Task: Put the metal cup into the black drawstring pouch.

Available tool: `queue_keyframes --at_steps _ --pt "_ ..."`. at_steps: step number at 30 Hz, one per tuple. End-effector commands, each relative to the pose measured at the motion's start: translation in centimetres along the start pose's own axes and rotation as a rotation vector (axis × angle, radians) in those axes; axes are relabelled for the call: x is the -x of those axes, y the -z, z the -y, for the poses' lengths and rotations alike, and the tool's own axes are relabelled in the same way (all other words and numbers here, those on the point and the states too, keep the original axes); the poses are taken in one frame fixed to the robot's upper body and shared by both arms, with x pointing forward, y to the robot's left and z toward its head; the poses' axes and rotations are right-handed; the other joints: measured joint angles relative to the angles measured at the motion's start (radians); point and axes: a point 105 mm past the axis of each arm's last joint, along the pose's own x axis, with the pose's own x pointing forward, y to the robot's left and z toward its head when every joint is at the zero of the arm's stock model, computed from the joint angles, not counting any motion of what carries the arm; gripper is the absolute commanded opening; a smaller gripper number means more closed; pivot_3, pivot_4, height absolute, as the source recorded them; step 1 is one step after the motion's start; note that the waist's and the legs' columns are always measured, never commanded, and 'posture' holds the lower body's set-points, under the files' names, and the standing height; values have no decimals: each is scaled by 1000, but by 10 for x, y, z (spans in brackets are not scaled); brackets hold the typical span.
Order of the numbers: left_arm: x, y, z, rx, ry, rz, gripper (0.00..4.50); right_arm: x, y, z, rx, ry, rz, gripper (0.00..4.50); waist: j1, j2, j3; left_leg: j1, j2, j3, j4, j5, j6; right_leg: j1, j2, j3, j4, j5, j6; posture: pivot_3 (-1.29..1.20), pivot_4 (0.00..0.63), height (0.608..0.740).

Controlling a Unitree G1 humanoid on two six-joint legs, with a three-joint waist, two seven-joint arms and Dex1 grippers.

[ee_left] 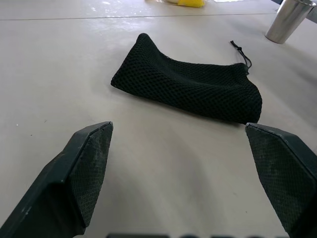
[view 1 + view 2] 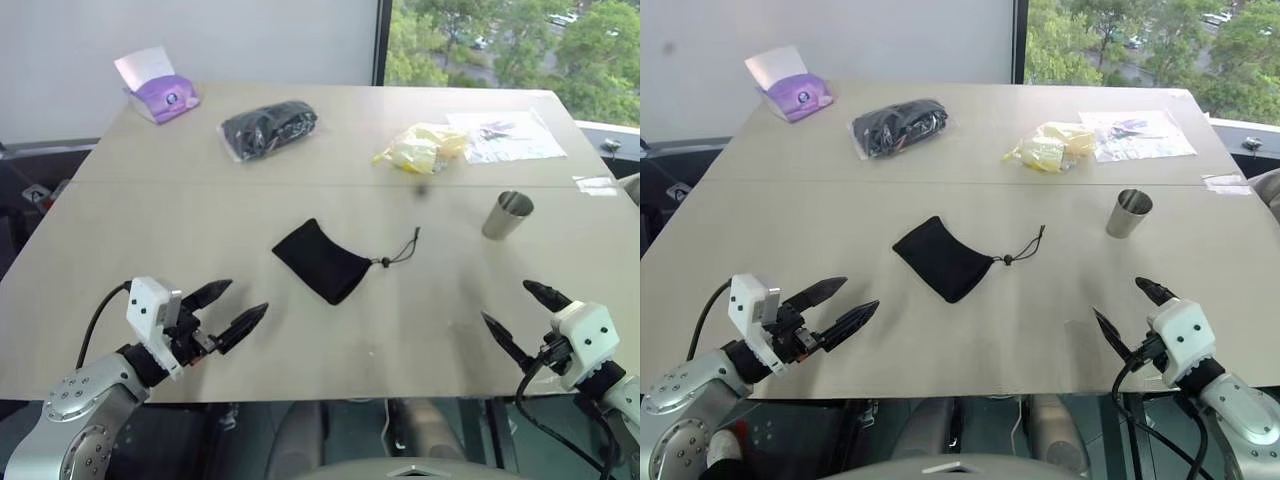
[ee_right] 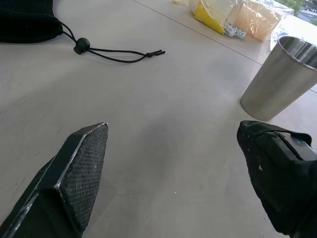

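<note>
One metal cup (image 2: 508, 215) stands upright on the right side of the table (image 2: 120, 240), mouth up, well apart from everything I need to put it in. From my right wrist view it sits just past the right-hand finger, near but not touching it. The black drawstring pouch (image 2: 322, 261) lies flat near the middle of the table, its closed end toward the left and far side, its mouth toward the right, with the thin cord and toggle (image 2: 382, 262) trailing out toward the cup. Cup and pouch are clearly separated by bare tabletop.

My left gripper (image 2: 227, 309) hovers over the near left edge of the table with its two black fingers spread wide and nothing between them; through its wrist camera the pouch lies straight ahead between the fingertips. My right gripper (image 2: 520, 315) hangs over the near right edge, also spread wide and holding nothing, pointing in toward the table.

Farther back, a black bundle in clear plastic (image 2: 268, 128) lies on the far half of the table, a purple tissue box (image 2: 160, 95) sits at the far left corner, a crumpled yellow bag (image 2: 420, 149) lies right of centre, and a clear packet with a printed sheet (image 2: 505, 135) lies beside it.
</note>
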Motion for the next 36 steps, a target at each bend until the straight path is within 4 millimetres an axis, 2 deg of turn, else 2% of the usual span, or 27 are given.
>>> queue_keyframes --at_steps 1,4,7,12,17,20,26,27,30,32,33,34,35,36 --pt "-9 -16 13 -102 73 2 4500 0 -12 -2 30 -15 60 4376 1 0 0 0 0 0 0 0 0 0 0 0 0 0 0 0 150 740" --pt "-32 -28 29 -183 138 -47 4500 0 -20 -17 15 -98 130 4376 17 1 1 0 0 -3 -3 0 0 -1 3 -2 0 0 0 0 150 740" --pt "-44 -30 37 -271 176 -154 4500 7 -26 -33 37 -219 175 4376 21 2 1 0 0 -3 -3 0 0 0 3 -2 0 0 0 0 150 740" --pt "-74 -28 34 -465 164 -373 4500 8 -29 -41 41 -304 175 4376 20 2 2 0 0 -2 -1 0 0 1 3 -2 0 0 0 0 150 740" --pt "-105 -24 51 -439 256 -443 4500 5 -34 -42 56 -289 187 4376 21 1 2 0 -1 -4 -1 0 0 0 4 -2 1 0 0 0 150 740" --pt "-115 -17 52 -430 270 -505 4500 5 -38 -47 56 -286 192 4376 22 1 2 -1 -1 -5 -1 0 0 1 5 -3 2 0 0 0 150 740" --pt "-142 -16 58 -432 247 -510 4500 8 -41 -51 51 -238 178 4376 23 1 3 -2 -2 -6 0 0 0 1 4 -3 2 0 0 0 150 740" --pt "-145 -16 57 -439 236 -508 3971 9 -41 -53 50 -233 175 4500 22 1 3 -2 -2 -6 1 0 0 1 4 -2 2 0 1 0 150 740" --pt "-150 -18 58 -435 227 -493 2893 11 -42 -56 45 -220 166 4500 20 1 3 -2 -2 -6 1 0 0 1 4 -2 2 0 1 0 150 740" --pt "-150 -20 57 -442 225 -485 1947 12 -41 -57 45 -211 160 4500 20 1 3 -2 -2 -6 1 0 0 1 4 -2 3 0 0 0 150 740" --pt "-150 -21 55 -445 223 -485 1424 11 -41 -57 45 -207 158 4500 20 1 2 -2 -2 -6 1 0 0 1 4 -2 3 0 0 0 150 740" --pt "-149 -21 52 -452 221 -488 1173 11 -40 -57 45 -203 157 4500 20 1 2 -2 -2 -6 1 0 0 1 4 -3 3 0 0 0 150 740" --pt "-148 -22 47 -461 213 -490 605 9 -40 -57 41 -193 155 4500 20 1 2 -2 -2 -6 2 0 0 1 4 -3 3 0 0 0 150 740" --pt "-147 -22 43 -464 208 -492 258 8 -40 -56 39 -184 153 4500 20 1 2 -2 -2 -6 2 0 0 1 4 -3 3 0 0 0 150 740"
